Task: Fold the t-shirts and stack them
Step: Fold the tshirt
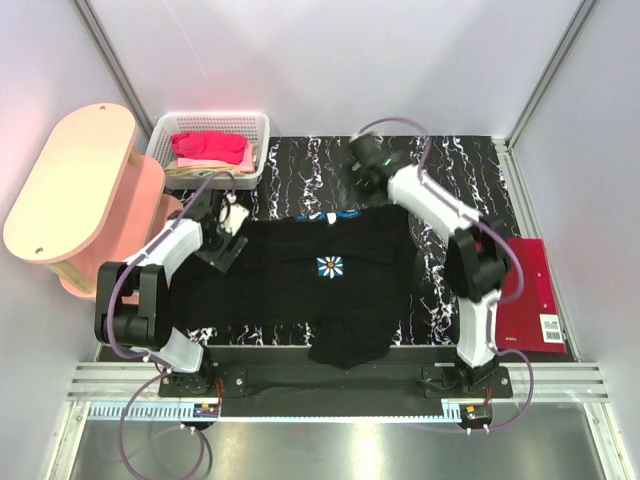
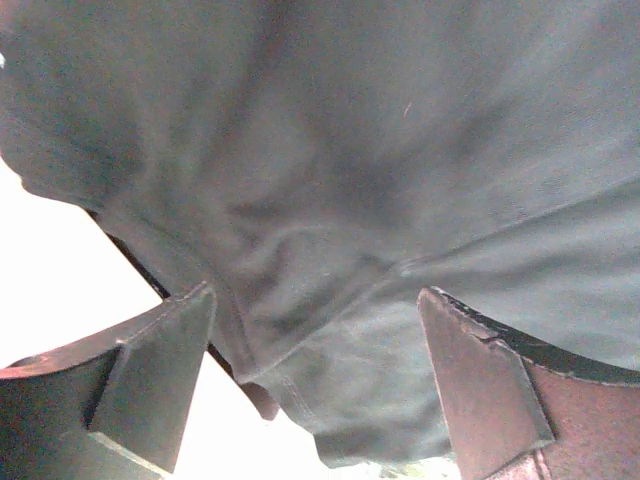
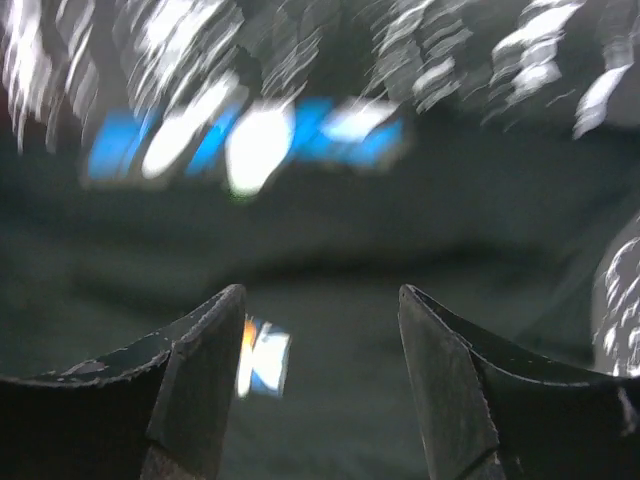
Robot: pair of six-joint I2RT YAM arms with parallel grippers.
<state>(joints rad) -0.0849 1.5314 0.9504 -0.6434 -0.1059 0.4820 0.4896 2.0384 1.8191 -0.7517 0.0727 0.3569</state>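
Black marble-streaked table [image 1: 460,180] runs between white walls. Black t-shirt [image 1: 300,295] lies spread flat across the table's middle, blue-and-white print along the far edge, near hem bunched at the near edge. Peach oval stand [image 1: 70,180] sits off the far left corner. White mesh basket [image 1: 160,150] is beside it and holds the pink t-shirt [image 1: 210,147]. Dark red folder [image 1: 535,290] lies as a flat rectangle at the right edge.

Left end effector [image 2: 315,380] is at the black shirt's left sleeve, fingers wide apart, nothing clamped. Right end effector [image 3: 320,370] is over the printed edge at the far side, fingers apart and empty; that view is blurred. Daisy print [image 1: 329,267] marks the chest.
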